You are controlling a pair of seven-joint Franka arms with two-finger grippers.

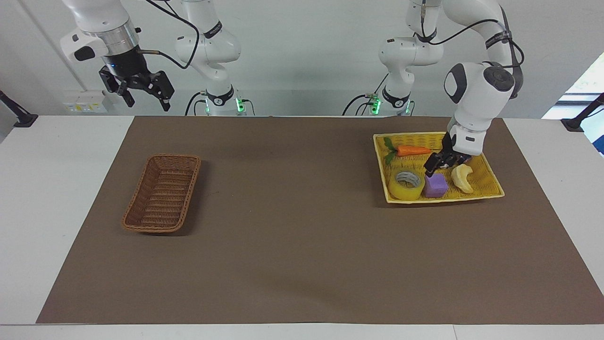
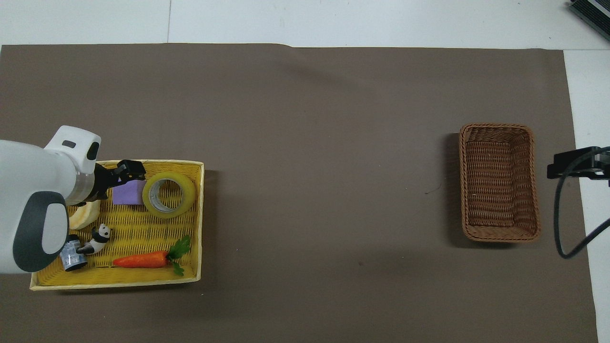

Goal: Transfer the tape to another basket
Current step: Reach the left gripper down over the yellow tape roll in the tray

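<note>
Facing view: taking the wide, flat, bright-yellow woven tray (image 1: 490, 182) at the left arm's end of the table as the landmark, the things nearest the robots in it are an orange toy carrot with green leaves (image 1: 409, 150) along the tray's robot-side edge and, beside it, a small black-and-white panda figure (image 2: 98, 237) and a little dark printed can (image 2: 72, 257), both clearer from overhead. Over the middle of the tray hangs the left gripper (image 1: 437, 163), black and two-fingered, above the purple foam cube (image 1: 435, 185) and not touching the tape; its fingers are spread. Farther from the robots, along the tray's outer edge, lie a pale curved banana-shaped piece (image 1: 462, 178), the purple cube, and just beside the cube the wide roll of translucent yellow packing tape with a grey-white core (image 1: 406, 184), lying flat in the tray's corner with its hole facing up. Well apart from the tray, at the right arm's end of the brown mat (image 1: 292, 245), sits the narrow, oblong, dark-brown woven wicker basket (image 1: 163, 192). The right gripper (image 1: 144, 93) waits high above the right arm's end of the table, its fingers spread.
</note>
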